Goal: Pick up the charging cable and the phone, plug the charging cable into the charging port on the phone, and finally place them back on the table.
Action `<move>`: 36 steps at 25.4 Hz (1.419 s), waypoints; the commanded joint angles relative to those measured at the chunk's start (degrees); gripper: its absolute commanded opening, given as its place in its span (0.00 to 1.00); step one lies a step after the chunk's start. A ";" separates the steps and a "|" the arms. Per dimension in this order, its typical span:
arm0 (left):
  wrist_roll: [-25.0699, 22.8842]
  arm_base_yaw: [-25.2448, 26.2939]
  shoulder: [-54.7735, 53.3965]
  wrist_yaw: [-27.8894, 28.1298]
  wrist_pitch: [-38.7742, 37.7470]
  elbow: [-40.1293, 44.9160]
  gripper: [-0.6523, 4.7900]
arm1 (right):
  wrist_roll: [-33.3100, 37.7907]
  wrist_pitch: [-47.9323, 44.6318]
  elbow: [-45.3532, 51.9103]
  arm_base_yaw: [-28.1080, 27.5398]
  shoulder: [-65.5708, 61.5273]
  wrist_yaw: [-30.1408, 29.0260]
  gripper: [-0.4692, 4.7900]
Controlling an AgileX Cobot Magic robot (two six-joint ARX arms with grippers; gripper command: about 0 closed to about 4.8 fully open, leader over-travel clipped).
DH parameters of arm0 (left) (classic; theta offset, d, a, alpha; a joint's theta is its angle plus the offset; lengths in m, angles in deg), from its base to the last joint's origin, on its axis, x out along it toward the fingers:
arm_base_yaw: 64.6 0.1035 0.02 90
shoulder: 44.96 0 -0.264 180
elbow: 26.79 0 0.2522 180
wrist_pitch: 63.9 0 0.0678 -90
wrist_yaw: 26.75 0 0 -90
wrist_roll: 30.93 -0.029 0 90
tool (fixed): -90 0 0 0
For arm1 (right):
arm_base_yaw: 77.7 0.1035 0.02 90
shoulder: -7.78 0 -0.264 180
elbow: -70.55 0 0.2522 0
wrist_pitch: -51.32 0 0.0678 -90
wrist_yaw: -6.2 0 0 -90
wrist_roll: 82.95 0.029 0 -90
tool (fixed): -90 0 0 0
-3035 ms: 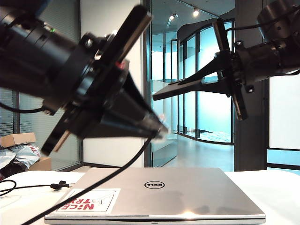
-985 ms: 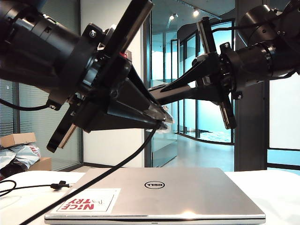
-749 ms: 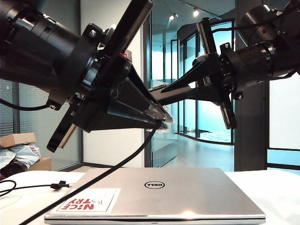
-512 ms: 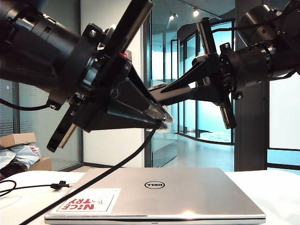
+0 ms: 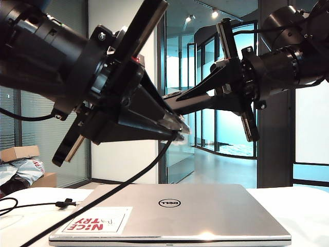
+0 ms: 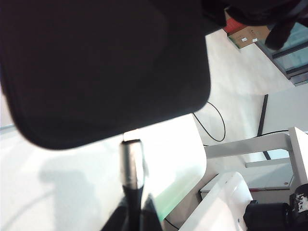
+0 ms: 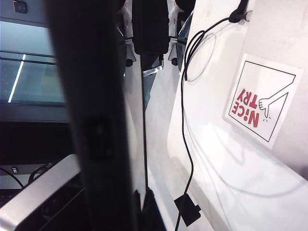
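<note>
My left gripper [image 5: 177, 135] hangs above the laptop, shut on the charging cable [image 5: 118, 188], which drops in a long curve to the table [image 5: 303, 211]. In the left wrist view the left gripper [image 6: 132, 216] pinches the cord just behind the silver plug [image 6: 132, 161]. The plug's tip meets the edge of the black phone [image 6: 96, 62]; I cannot tell if it is seated. My right gripper [image 5: 172, 103] reaches in from the right, shut on the phone [image 7: 91, 120], which stands edge-on in the right gripper [image 7: 130, 211]. The cable's black clip [image 7: 187, 209] lies on the table.
A closed silver laptop [image 5: 175, 211] with a red-and-white sticker [image 5: 95, 221] lies directly under both grippers. Slack cable loops [image 5: 7, 206] rest on the table at the left. A cardboard box [image 5: 20, 153] sits off the table at the far left.
Since three seconds ago the right gripper has carried the phone left and down to the left gripper's tip. Over the last second both arms have held still.
</note>
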 commanded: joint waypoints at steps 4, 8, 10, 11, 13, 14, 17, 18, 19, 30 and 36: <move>0.15 0.00 0.15 -0.26 3.56 -0.07 0.11 | -1.11 0.00 -0.39 0.02 0.37 -1.31 0.08; 0.13 0.00 0.13 -0.26 3.65 -0.07 0.11 | -2.21 0.74 -0.39 0.02 0.37 -0.98 0.08; 0.13 0.00 0.13 -0.26 3.61 -0.07 0.11 | -2.19 0.24 -0.42 0.00 0.39 -0.39 0.08; 0.13 0.00 0.13 -0.26 3.58 -0.07 0.11 | -2.16 -0.24 -0.42 -0.24 0.39 0.15 0.08; 0.13 0.00 0.15 -0.26 3.41 -0.07 0.11 | -2.12 -1.29 -0.44 -0.70 0.39 2.23 0.08; 0.11 0.00 0.13 -0.26 3.37 -0.07 0.11 | -2.10 -1.53 -0.44 -0.98 0.39 2.60 0.08; 0.11 0.00 0.15 -0.26 3.28 -0.07 0.11 | -1.62 -1.55 -0.44 -1.25 0.39 3.21 0.08; 0.11 0.00 0.15 -0.26 3.26 -0.07 0.11 | -1.40 -1.57 -0.44 -1.25 0.39 3.19 0.08; 0.13 0.00 0.15 -0.26 3.28 -0.07 0.11 | -0.96 -1.57 -0.44 -1.25 0.39 3.19 0.08; 0.11 0.02 0.15 -0.26 3.21 -0.07 0.11 | 6.21 -1.46 -0.44 -1.25 0.39 1.07 0.08; 0.11 0.02 0.15 -0.26 3.23 -0.07 0.11 | 6.51 -1.46 -0.42 -1.22 0.39 -0.04 0.08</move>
